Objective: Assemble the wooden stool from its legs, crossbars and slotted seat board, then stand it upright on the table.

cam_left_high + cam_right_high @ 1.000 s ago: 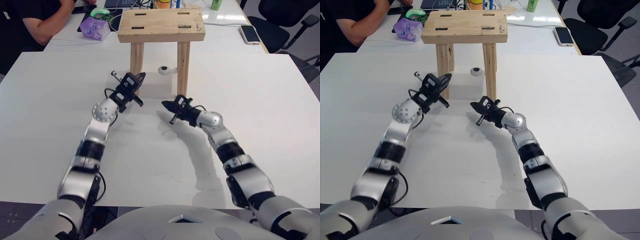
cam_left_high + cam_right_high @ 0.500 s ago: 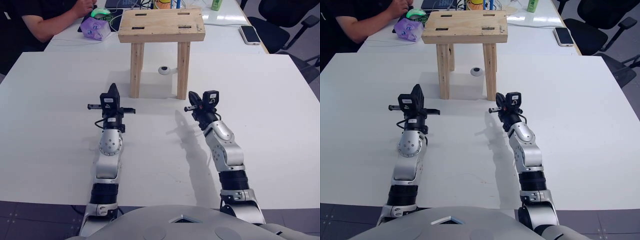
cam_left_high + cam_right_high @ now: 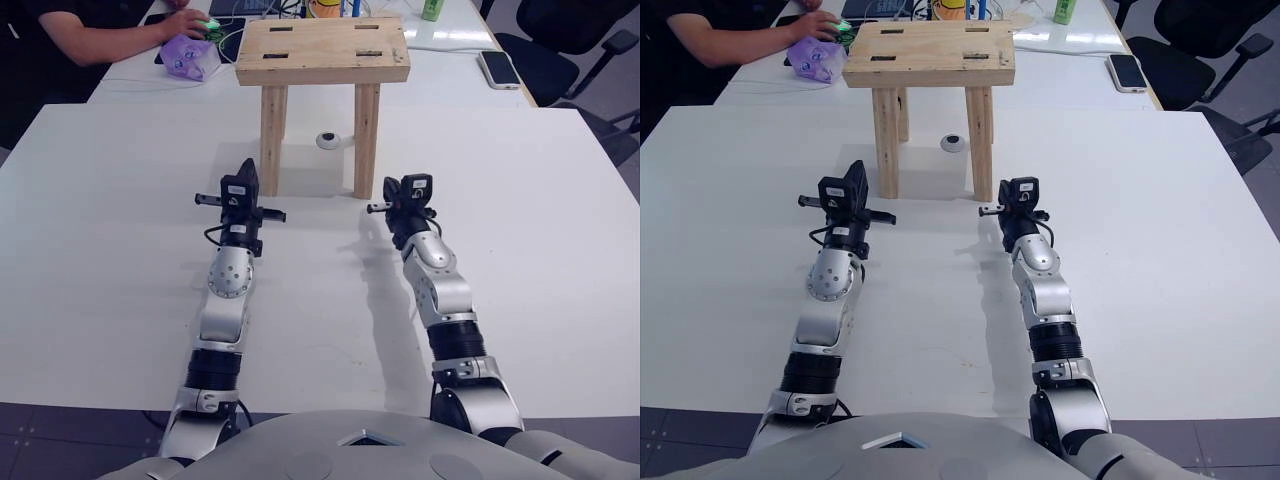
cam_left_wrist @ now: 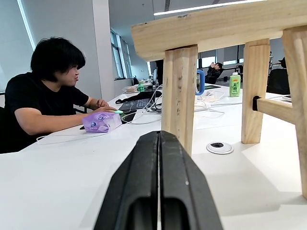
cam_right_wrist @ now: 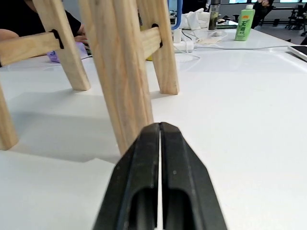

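Left wrist view has the left gripper [image 4: 159, 136] pressed shut, its two fingers meeting along a thin seam with nothing between them, aimed at the near left leg [image 4: 178, 96]. The right gripper [image 5: 159, 127] is likewise closed and empty, its tip just short of the near right leg [image 5: 117, 72]. Both legs belong to the stool [image 3: 322, 62], which stands upright and apparently fully assembled toward the far side of the white table [image 3: 520, 250], directly ahead of both arms. It is pale, bare wood: a slotted seat board [image 3: 320, 35] with four dark slots, square legs, and a crossbar [image 5: 26, 47] pegged between the legs on each side. It should handle as rigid, fairly light and not fragile, the unfinished grain giving the fingers good friction. The flat-sided legs look the best hold, one per gripper, high up near the seat so it does not tip.
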Tool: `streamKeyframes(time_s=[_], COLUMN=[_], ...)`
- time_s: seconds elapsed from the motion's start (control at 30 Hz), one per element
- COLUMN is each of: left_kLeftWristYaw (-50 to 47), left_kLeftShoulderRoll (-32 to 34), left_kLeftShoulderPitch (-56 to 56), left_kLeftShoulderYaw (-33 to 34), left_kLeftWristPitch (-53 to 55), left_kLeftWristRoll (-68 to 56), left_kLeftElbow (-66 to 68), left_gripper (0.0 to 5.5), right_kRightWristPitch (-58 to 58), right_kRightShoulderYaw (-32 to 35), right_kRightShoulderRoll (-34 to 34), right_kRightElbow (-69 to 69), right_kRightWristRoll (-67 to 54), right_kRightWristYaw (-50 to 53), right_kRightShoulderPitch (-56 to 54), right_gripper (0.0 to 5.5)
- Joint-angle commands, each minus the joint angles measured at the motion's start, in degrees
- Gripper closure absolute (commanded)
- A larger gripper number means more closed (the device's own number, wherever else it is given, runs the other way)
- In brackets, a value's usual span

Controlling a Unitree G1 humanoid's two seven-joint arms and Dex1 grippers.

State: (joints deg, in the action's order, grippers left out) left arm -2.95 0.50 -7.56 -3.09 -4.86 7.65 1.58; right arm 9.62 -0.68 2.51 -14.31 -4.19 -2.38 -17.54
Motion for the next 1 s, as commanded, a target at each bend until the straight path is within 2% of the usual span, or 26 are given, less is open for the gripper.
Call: streamKeyframes(time_s=[0.03,1.0], left_kLeftWristYaw=[-0.4,2.5], left_kLeftShoulderRoll=[0.5,1.0], left_kLeftShoulderPitch=[-2.1,-6.7], left_kLeftShoulderYaw=[1.3,1.5], left_kLeftWristPitch=[-0.8,-1.9], left_kLeftWristRoll=[-0.7,-2.5], left_kLeftElbow=[3.3,8.2], left_gripper=[5.5,5.5], right_kRightWristPitch=[-0.6,-4.5], right_kRightShoulderYaw=[-1.4,-1.5], right_kRightShoulderRoll=[1.4,-0.6], right_kRightElbow=[-1.3,-6.2], right_kRightWristRoll=[2.7,4.0], right_kRightWristYaw=[-0.9,-0.3], right_kRightShoulderPitch=[-2.8,-5.8], right_gripper=[5.48,5.48])
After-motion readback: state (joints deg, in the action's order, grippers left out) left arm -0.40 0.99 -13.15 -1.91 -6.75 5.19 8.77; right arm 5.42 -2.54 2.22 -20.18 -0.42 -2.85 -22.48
